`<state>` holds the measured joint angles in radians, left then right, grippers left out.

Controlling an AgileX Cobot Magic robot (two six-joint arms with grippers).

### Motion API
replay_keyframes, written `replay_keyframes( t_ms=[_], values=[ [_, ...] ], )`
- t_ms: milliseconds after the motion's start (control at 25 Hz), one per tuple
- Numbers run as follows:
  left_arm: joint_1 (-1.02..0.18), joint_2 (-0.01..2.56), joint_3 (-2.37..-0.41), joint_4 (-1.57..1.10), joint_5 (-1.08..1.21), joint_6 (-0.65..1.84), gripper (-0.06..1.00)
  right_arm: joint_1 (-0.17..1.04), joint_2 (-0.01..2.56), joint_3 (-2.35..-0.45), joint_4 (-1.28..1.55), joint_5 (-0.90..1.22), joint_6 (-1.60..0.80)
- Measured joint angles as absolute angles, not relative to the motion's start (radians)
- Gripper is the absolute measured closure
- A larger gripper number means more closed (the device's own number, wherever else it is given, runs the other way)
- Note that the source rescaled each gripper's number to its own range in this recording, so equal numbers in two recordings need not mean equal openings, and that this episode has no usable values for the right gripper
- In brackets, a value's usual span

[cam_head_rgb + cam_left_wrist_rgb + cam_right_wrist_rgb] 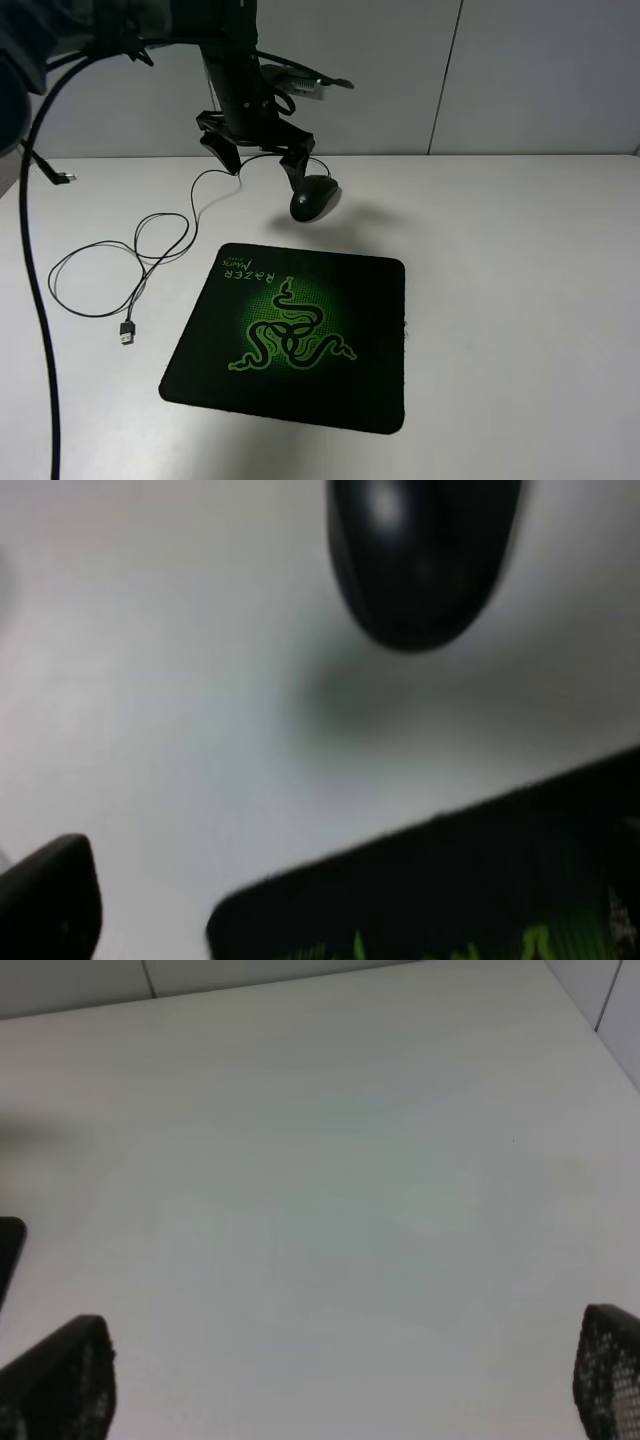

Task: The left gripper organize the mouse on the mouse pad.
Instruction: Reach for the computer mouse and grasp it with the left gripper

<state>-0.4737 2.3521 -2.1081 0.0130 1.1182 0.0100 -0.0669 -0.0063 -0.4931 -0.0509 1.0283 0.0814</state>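
The left gripper hangs over the far side of the tabletop with its two fingers spread wide. The black mouse is well below the open fingers, and it rests on the table; the shadow apart from it is the gripper's. The mouse is just past the far edge of the mouse pad, not on it, and its thin cable loops away to the left. The right gripper is wide too, with nothing in it.
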Motion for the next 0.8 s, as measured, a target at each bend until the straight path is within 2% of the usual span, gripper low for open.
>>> replay_keyframes(
  t_ms=[800],
  values=[
    [-0.498,2.553,-2.163,0.000,0.851,0.025,-0.06,-0.067,-0.006,-0.493,-0.051,1.028,0.081]
  ],
)
